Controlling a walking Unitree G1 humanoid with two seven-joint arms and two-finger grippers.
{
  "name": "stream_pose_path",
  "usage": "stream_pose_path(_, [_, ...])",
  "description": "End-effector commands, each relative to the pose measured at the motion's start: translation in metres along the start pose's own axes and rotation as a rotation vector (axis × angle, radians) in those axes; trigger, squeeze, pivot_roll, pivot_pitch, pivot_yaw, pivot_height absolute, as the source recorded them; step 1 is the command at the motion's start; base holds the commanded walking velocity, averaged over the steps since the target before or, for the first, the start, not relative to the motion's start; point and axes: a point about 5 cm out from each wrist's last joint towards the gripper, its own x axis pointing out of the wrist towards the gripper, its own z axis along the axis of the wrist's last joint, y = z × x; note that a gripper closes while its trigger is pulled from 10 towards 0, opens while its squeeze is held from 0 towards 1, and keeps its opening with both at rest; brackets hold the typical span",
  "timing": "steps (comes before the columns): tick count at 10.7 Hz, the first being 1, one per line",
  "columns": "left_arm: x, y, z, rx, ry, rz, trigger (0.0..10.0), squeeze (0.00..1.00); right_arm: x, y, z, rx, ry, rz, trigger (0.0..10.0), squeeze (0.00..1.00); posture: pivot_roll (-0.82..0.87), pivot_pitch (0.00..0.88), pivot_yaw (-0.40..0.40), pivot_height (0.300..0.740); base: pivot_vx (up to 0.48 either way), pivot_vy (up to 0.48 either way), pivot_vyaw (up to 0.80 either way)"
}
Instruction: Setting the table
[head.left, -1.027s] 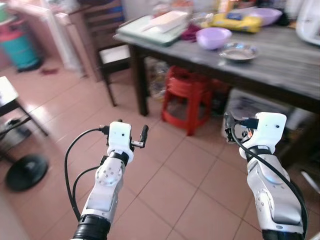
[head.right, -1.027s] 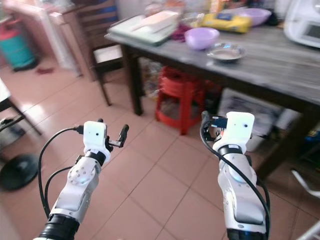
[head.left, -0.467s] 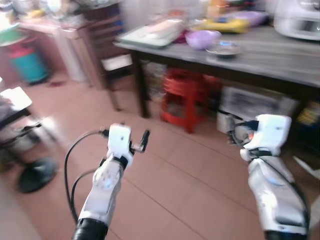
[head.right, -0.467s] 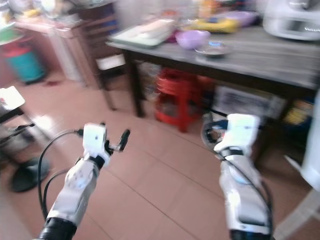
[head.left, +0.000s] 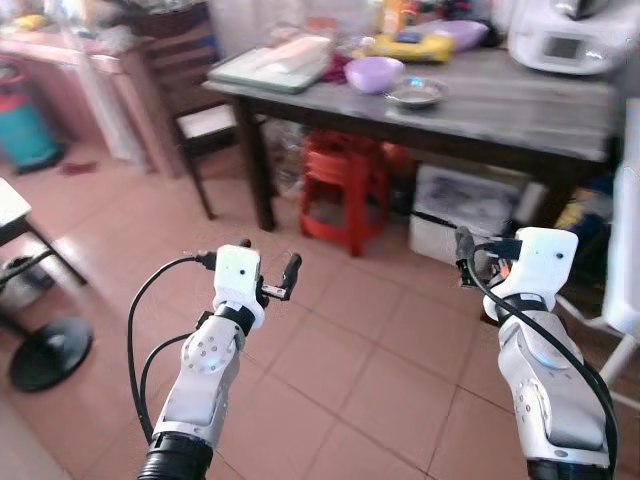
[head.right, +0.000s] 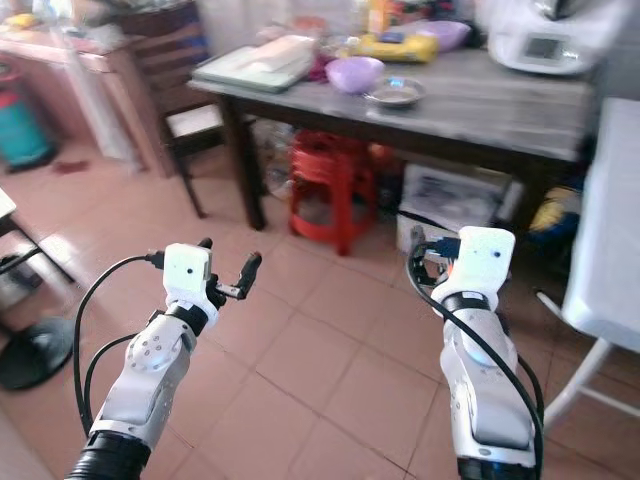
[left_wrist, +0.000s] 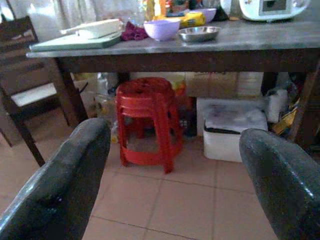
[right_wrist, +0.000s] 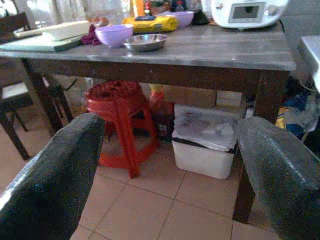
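Over the last second the view has drawn back from the wooden table (head.left: 520, 95), so the purple bowl (head.left: 374, 73) and steel dish (head.left: 415, 94) sit farther off, while left gripper (head.left: 268, 270) and right gripper (head.left: 468, 258) hang spread and empty, nothing set yet.

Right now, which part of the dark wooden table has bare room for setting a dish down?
The dark wooden table is bare along its front, from right of the shallow steel dish to the front corner below the white appliance. The far left is crowded: lilac plastic bowl, green tray, yellow packet. Both grippers hang open over the floor.
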Motion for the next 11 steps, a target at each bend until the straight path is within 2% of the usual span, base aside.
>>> stream_pose_path(1, [0.0009, 0.0006, 0.0054, 0.017, -0.018, -0.016, 10.0, 0.0, 0.0021, 0.0014, -0.0004, 0.006, 0.002, -0.003, 10.0, 0.0, -0.16, 0.035, 0.095, 0.74, 0.0, 0.0, -0.76])
stream_pose_path(4, [0.0029, -0.003, 0.0068, -0.01, -0.021, -0.029, 10.0, 0.0, 0.0023, 0.0019, -0.0009, 0.005, 0.003, 0.0, 10.0, 0.0, -0.16, 0.034, 0.097, 0.74, 0.0, -0.08, -0.73])
stream_pose_path(11, [0.0017, -0.0028, 0.0059, -0.016, -0.01, -0.037, 10.0, 0.0, 0.0024, 0.0023, -0.0032, 0.007, 0.007, -0.01, 10.0, 0.0, -0.15, 0.04, 0.103, 0.74, 0.0, -0.267, 0.0])
